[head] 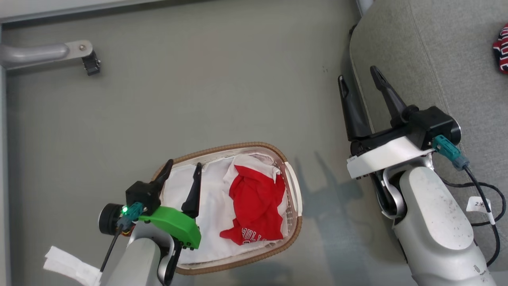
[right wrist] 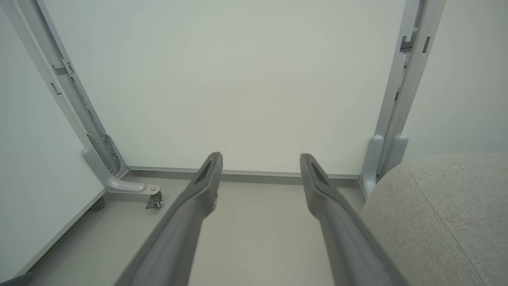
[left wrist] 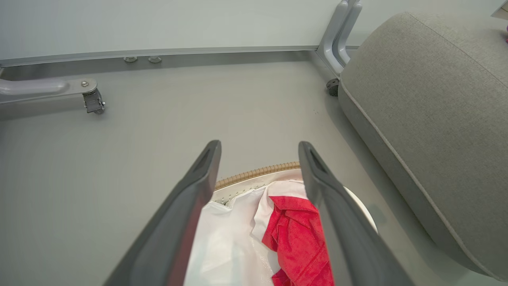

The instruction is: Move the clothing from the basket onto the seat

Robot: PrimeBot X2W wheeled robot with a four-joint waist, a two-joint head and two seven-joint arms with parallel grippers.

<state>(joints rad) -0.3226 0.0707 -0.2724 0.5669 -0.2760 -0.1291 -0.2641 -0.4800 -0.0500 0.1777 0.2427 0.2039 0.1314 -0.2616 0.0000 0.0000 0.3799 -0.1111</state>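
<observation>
Left gripper [head: 184,163] and right gripper [head: 358,73] hold dark fingers apart, empty; the crumpled red fabric jersey [head: 256,198], lying in the right half of the oval white basket [head: 222,147], looks light, limp, best pinched at a raised fold.

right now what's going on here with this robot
A two-armed robot is moving clothing from a laundry basket onto a grey seat. Its left gripper hangs open over the basket, near a red jersey. The right gripper is open and empty by the seat's edge. One red garment already lies on the seat.
</observation>
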